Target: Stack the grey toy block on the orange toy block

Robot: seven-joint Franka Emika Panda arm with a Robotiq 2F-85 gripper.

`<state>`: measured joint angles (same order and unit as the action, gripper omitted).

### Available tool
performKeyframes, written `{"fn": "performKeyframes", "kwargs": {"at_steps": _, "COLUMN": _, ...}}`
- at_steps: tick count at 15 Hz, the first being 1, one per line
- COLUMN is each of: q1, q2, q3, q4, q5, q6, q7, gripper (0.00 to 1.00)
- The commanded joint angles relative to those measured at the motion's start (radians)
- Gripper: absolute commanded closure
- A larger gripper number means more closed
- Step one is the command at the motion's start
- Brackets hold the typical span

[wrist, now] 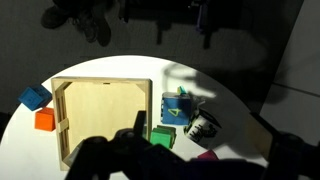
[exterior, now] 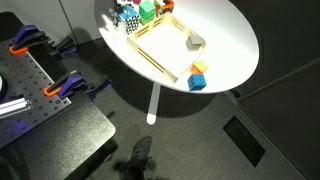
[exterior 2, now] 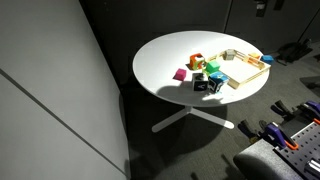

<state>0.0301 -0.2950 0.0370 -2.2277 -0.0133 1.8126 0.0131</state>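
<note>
1. I am seeing the gripper (wrist: 150, 155) only in the wrist view, where it is showing as a black, unlit mass along the bottom edge.
2. Its outline is reading as rounded lumps with one short squared stub.
3. Surface detail is staying too dark to make out.

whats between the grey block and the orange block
In an exterior view, the grey block sits at the corner of the wooden tray. Only what looks like the tray's rim and bare white table separate it from the orange block.
</note>
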Motion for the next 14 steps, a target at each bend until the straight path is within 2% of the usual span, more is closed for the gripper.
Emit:
{"fn": "performKeyframes", "kwargs": {"at_steps": 1, "q1": -0.021, "q2": 0.034, "q3": -0.027, "q4": 0.045, "q5": 0.003, "q6": 0.029, "q7": -0.007, "gripper": 0.00}}
{"fn": "performKeyframes", "kwargs": {"at_steps": 10, "q1": -0.076, "q2": 0.157, "q3": -0.083, "q4": 0.085, "q5": -0.011, "q6": 0.221, "q7": -0.004, "gripper": 0.00}}
{"fn": "performKeyframes", "kwargs": {"at_steps": 14, "q1": -0.101, "q2": 0.253, "q3": -0.107, "q4": 0.130, "q5": -0.007, "q6": 0.243, "q7": 0.002, "gripper": 0.00}}
